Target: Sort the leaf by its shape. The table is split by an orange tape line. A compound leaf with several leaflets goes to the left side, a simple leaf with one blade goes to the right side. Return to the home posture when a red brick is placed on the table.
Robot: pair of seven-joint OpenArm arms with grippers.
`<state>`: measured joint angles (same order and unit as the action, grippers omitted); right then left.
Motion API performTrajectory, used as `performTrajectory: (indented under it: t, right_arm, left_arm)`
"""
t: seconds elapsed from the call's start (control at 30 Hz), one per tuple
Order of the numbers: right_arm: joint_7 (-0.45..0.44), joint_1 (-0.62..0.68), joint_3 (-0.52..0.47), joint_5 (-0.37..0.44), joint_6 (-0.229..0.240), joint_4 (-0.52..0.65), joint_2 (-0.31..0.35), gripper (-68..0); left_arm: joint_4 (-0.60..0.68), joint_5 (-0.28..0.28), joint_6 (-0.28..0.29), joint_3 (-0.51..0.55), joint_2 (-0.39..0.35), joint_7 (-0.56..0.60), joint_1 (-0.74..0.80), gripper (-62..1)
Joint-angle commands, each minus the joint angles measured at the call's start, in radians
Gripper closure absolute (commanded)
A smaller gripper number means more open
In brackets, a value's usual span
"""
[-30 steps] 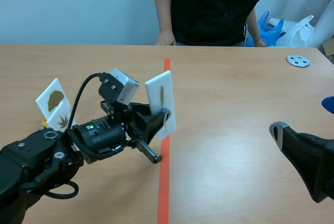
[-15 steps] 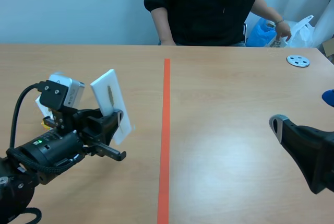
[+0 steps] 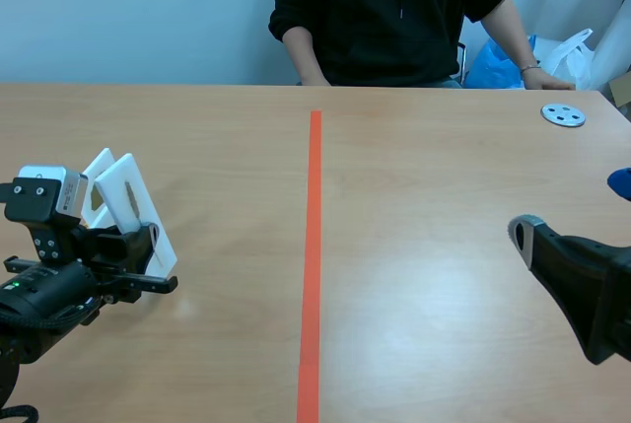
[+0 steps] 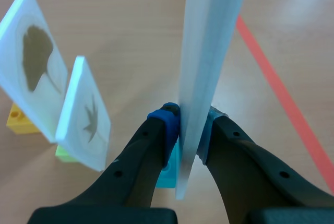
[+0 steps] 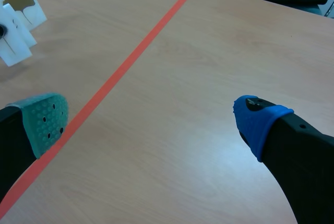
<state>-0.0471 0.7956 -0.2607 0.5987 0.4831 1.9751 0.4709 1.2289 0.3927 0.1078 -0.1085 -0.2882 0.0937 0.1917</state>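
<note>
Held card: the white leaf card [image 4: 206,51] stands upright and edge-on in your left tool [image 4: 189,120], over the left side and well apart from the orange tape line [image 3: 312,246]. You cannot make out its leaf from these views.
Card foot: a cyan block [image 4: 171,169] shows under the fingers. You cannot tell whether it touches the surface.
Left tool: it is pinching the card, with one blue pad [image 4: 166,115] on one face and the other pad pressed against the opposite face.
Neighbours: just beside it stand a card with a many-fingered leaf [image 4: 86,114] on a green brick [image 4: 65,153], and a fan-leaf card [image 4: 34,62] on a yellow brick [image 4: 18,119].
Step in hand: you look to be setting this card down on the left side, next to the two already there.
Next move: you likely need to settle the foot flat and spread the fingers. Then draw straight back, so the near neighbour is not clipped and the card does not tip.
Right tool [image 5: 154,119]: it is spread wide with nothing between the pads, low over the right side.
Worktop [image 3: 444,176]: it is pale wood grain, split by the tape, with a grey disc [image 3: 563,114] at the far right.
Room: a person in a black top [image 3: 394,9] sits across from you against a pale blue wall [image 3: 128,9]. A white plastic bag [image 3: 567,53] lies behind at the right.
</note>
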Motion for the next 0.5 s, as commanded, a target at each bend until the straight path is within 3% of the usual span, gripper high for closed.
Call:
performTrajectory:
  t: [0.0, 0.17, 0.27, 0.47]
  right_arm:
    - [-0.011, -0.006, -0.008, 0.008, -0.003, 0.011, 0.000, -67.9]
    - [-0.011, -0.006, -0.008, 0.008, -0.003, 0.011, 0.000, -67.9]
    - [-0.011, -0.006, -0.008, 0.008, -0.003, 0.011, 0.000, -67.9]
    - [-0.011, -0.009, -0.008, 0.008, -0.003, 0.011, 0.000, -67.9]
  left_arm:
    - [0.006, 0.010, 0.007, -0.001, 0.003, 0.019, 0.011, -5.6]
    - [-0.024, 0.011, 0.003, -0.001, 0.003, 0.042, 0.013, -5.6]
    - [-0.050, 0.013, -0.041, 0.003, 0.005, 0.065, 0.013, -5.6]
    - [-0.095, 0.035, -0.062, 0.029, 0.005, 0.101, 0.011, -5.7]
